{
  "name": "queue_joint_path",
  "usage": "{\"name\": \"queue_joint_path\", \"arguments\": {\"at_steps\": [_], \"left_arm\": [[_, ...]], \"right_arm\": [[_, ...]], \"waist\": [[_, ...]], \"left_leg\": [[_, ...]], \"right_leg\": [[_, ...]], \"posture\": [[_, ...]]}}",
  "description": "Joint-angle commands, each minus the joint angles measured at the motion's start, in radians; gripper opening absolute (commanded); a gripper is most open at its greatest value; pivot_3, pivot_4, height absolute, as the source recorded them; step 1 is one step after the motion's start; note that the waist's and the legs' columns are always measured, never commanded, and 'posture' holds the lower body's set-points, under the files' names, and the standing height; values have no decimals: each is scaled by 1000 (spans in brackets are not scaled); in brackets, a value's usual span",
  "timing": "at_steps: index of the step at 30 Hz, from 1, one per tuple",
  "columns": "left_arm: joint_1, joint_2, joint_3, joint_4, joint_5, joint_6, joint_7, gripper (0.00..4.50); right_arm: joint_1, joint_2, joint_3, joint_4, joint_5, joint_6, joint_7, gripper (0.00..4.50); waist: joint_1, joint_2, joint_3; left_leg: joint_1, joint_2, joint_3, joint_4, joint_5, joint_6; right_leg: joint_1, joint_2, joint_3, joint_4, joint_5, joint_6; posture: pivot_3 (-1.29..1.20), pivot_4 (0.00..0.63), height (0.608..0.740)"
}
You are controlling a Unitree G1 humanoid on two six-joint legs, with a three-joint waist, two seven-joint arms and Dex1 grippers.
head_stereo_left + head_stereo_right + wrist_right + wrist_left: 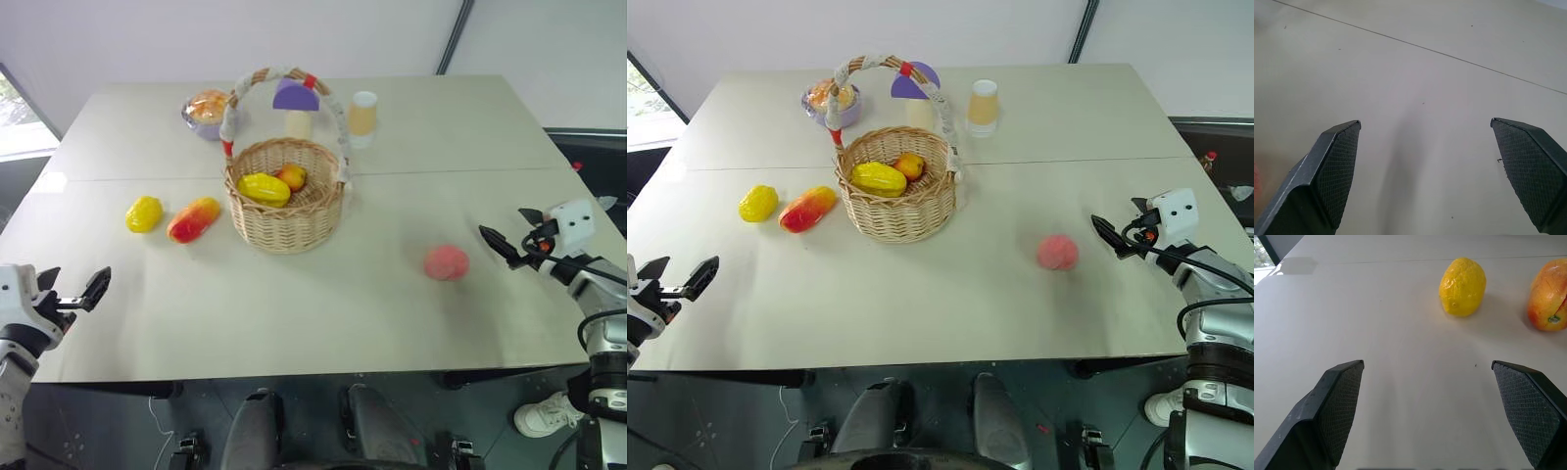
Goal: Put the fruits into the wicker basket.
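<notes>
- Woven tan basket (284, 220) stands mid-table, a little to the far side, with a yellow fruit (264, 189) and a small orange-red fruit (292, 176) already inside it.
- Three fruits are left out on the table (323, 313): a lumpy yellow one (144, 213) and a long red-orange one (194, 219) just left of the basket, and a round pink one (447, 262) well to its right.
- The left gripper (83, 294) hangs at the near left edge, fingers spread wide and empty; the yellow fruit lies ahead of it, slightly right.
- The right gripper (511, 240) is at the right edge, likewise released; the pink fruit sits just to its left, near the fingertips.
- The long fruit lies slanted, its far end angled towards the basket.
- I'd judge the right arm nearest to a pick, the pink one.
</notes>
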Motion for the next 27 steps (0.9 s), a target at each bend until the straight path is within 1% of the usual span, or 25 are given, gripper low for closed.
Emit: {"name": "queue_joint_path", "arguments": {"at_steps": [1, 7, 13, 19, 21, 23, 25, 27], "left_arm": [[-9, 18, 5, -15, 2, -14, 3, 4500], [-28, 12, 4, -13, -7, -6, 5, 4500], [-51, 24, -30, -62, -7, 9, 13, 4500], [-88, 57, -70, -110, -28, 65, -6, 4500], [-151, 87, -86, -104, -32, 115, 17, 4500], [-214, 117, -103, -73, -9, 171, 57, 4500], [-257, 139, -123, -38, 9, 213, 80, 4500], [-343, 175, -189, 32, 47, 247, 88, 4500]], "right_arm": [[-13, -2, -20, -18, 14, -21, -7, 4434], [-23, 9, -17, -32, 13, -28, -20, 4434], [-43, 11, 4, -139, 41, 8, 3, 4434], [-37, -9, 44, -343, 123, 122, 97, 4434], [-16, -23, 76, -485, 187, 210, 143, 4434], [5, -35, 110, -613, 240, 293, 177, 4434], [12, -41, 142, -701, 270, 351, 185, 4434], [-9, -18, 217, -818, 313, 414, 180, 4434]], "waist": [[0, 0, 0], [-1, 0, 0], [-1, 0, 0], [1, 0, 0], [3, 0, 0], [4, 0, 0], [4, 0, 0], [2, 0, 0]], "left_leg": [[0, 0, 0, 0, 0, 0], [0, 0, 0, 0, 0, 0], [0, 0, 0, 0, 0, 0], [0, 0, -1, 0, 0, 0], [0, 1, -1, 0, 0, 0], [-1, 1, -2, 0, 0, 0], [-1, 1, -3, 0, 0, 0], [-1, 1, -3, 0, 0, 0]], "right_leg": [[0, 0, 0, 0, 0, 0], [0, 0, 0, 0, 0, 0], [0, 0, 0, 0, 0, 0], [0, 0, 0, 0, 0, 0], [0, 0, 0, 0, 0, 0], [0, 0, -1, 0, 0, 0], [0, 0, -1, 0, 0, 0], [0, 0, -1, 0, 0, 0]], "posture": [[0, 150, 740], [0, 150, 740], [0, 150, 740], [0, 150, 740], [0, 150, 740], [0, 150, 740], [0, 150, 740], [0, 150, 740]]}}
